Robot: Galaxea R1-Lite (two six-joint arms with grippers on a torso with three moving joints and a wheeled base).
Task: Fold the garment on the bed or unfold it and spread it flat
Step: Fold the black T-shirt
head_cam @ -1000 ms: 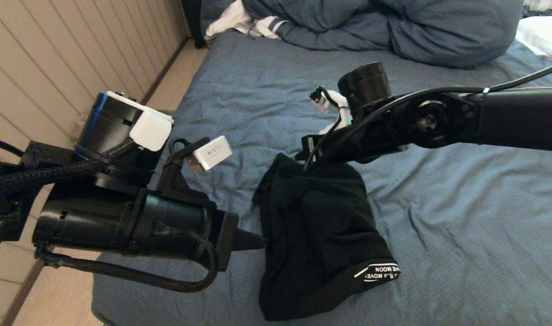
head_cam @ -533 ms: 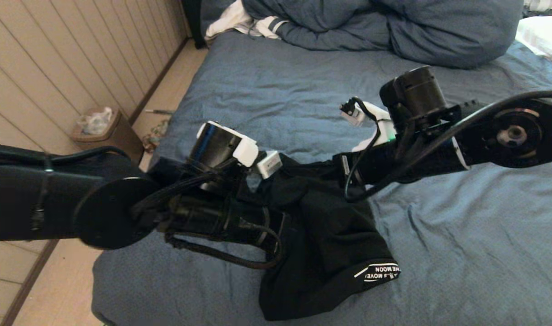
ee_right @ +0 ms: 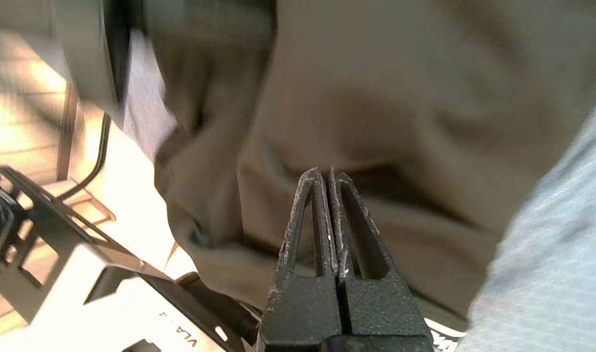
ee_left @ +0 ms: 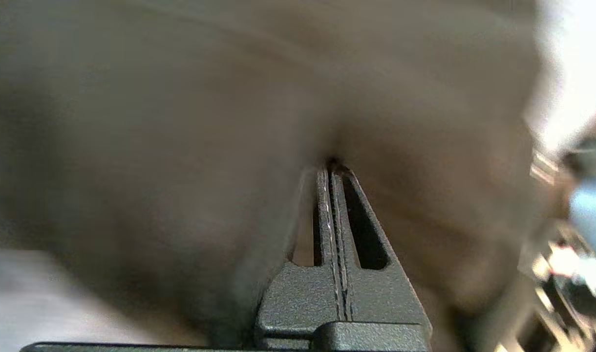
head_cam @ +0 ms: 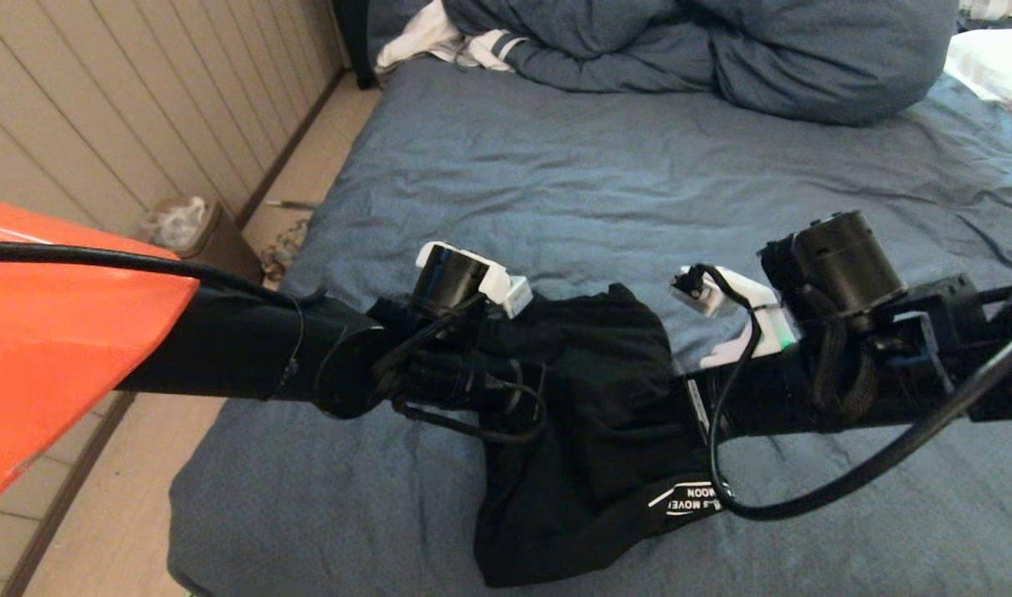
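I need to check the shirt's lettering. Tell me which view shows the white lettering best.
The head view: the white lettering reads clearly on the garment near its lower edge. The right wrist view catches only a sliver of it at the frame's edge. The left wrist view shows only blurred cloth, no lettering.

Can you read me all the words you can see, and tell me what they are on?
"MOON" on the black shirt's white-lettered band, seen upside down.
"MOVE" on the line beside it; the rest is too small to read.
"VLA", a cut-off print on a white part in the right wrist view.
No other text is readable.
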